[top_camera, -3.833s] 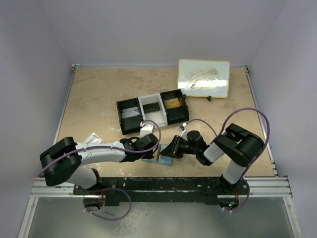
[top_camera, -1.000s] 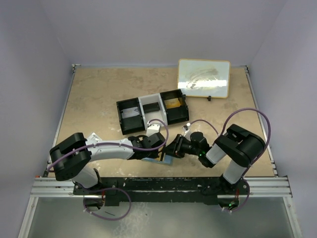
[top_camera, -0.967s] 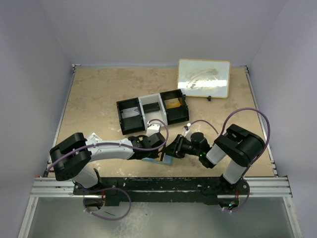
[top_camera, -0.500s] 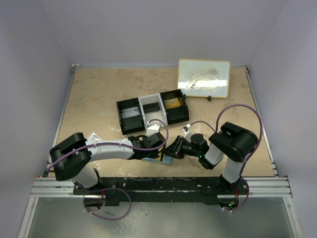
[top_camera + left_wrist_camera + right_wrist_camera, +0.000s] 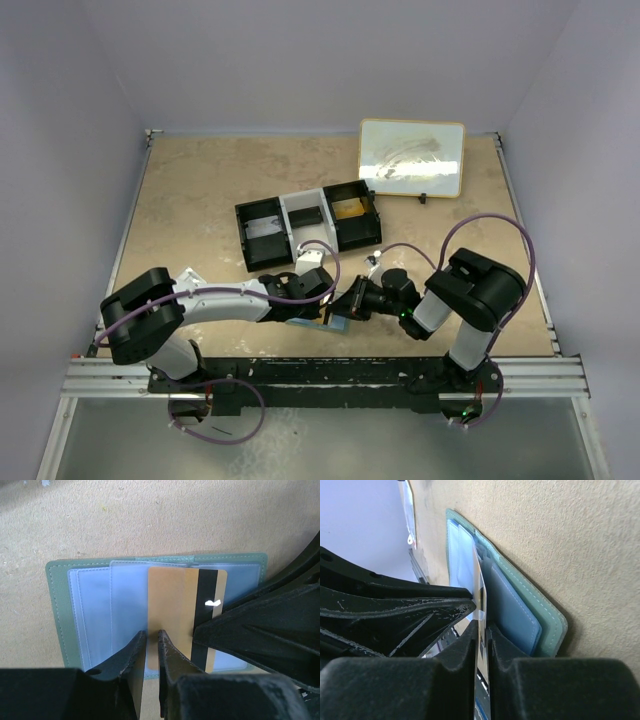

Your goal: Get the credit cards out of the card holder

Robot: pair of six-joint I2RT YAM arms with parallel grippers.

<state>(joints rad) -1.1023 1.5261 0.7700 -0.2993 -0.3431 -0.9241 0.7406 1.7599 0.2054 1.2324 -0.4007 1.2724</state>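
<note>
**Top external view.** The card holder (image 5: 335, 323) lies open on the table (image 5: 200, 200). The black-and-white tray (image 5: 240, 232) stands beyond the card holder. The left gripper (image 5: 318, 305) is over the holder's left part. The right gripper (image 5: 347, 303) meets the holder from the right.

**Left wrist view.** The card holder (image 5: 90, 610) lies flat, light blue inside facing up. The orange-tan credit card (image 5: 175, 610), with a black stripe, lies over the holder's middle and right half. The left gripper (image 5: 151, 636) is at the holder's near edge, over the card's left edge. Its jaws are drawn almost together, leaving only a slit, and the card's left edge shows between them. A finger (image 5: 250, 625) of the right gripper covers the card's near right corner.

**Right wrist view.** The right gripper (image 5: 481, 626) is clenched on the orange-tan credit card (image 5: 480, 595). The card is seen edge-on, raised off the blue pocket of the card holder (image 5: 520, 605).
</note>
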